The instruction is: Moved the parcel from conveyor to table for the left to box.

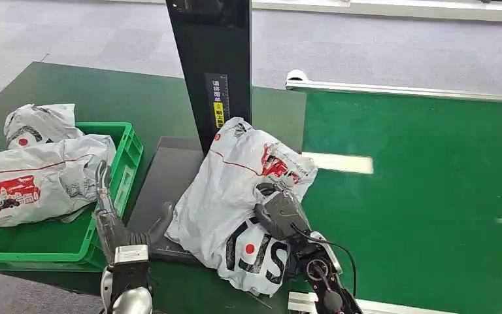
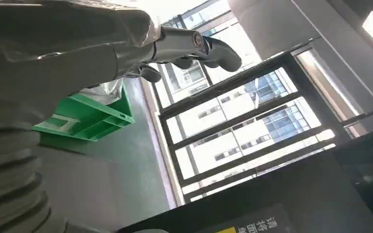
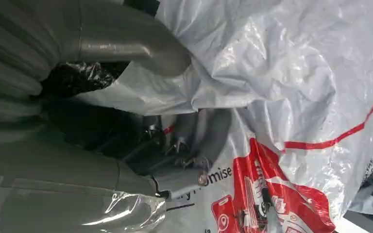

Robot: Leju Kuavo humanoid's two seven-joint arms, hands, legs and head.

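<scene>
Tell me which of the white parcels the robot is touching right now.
The parcel leaning against the black post, touched by the right hand. The other parcels lie in the green crate, untouched; the left hand holds nothing.

My right hand (image 1: 280, 212) rests against a crumpled white plastic parcel with red and black print (image 1: 238, 190), which lies on the dark flat platform (image 1: 163, 176) at the foot of a black upright post (image 1: 216, 65). My left hand (image 1: 114, 222) is spread, empty, beside the green plastic crate (image 1: 127, 154) holding similar white bags (image 1: 33, 173).
</scene>
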